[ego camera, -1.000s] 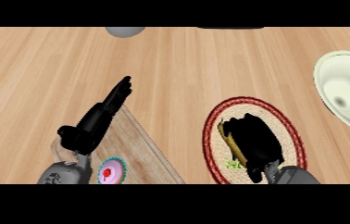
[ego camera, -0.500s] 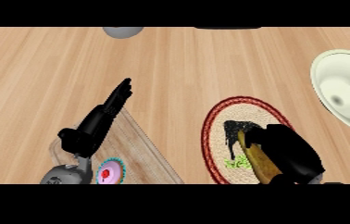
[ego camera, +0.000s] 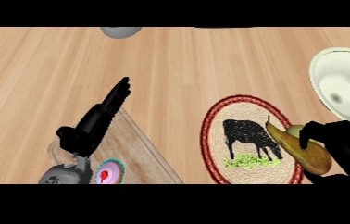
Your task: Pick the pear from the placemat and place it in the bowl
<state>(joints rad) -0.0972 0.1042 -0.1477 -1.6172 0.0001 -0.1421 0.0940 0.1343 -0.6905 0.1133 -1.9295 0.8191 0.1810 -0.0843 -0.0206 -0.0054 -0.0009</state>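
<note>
Kitchen or home eating spot: a light wood-plank surface [ego camera: 191, 65] seen from steeply above, set with tableware and food. Tableware on it: a round woven placemat [ego camera: 239, 109] with a red rim and a black cow on green grass printed in the middle, a cream bowl [ego camera: 328, 79] cut off by the right edge, a grey rounded dish [ego camera: 121, 31] cut off at the top, and a wooden cutting board [ego camera: 147, 158] at lower left. Food: a brown-green pear [ego camera: 301, 146] over the placemat's right side and a cupcake [ego camera: 107, 174] with pink icing and a red cherry by the board's lower left.
</note>
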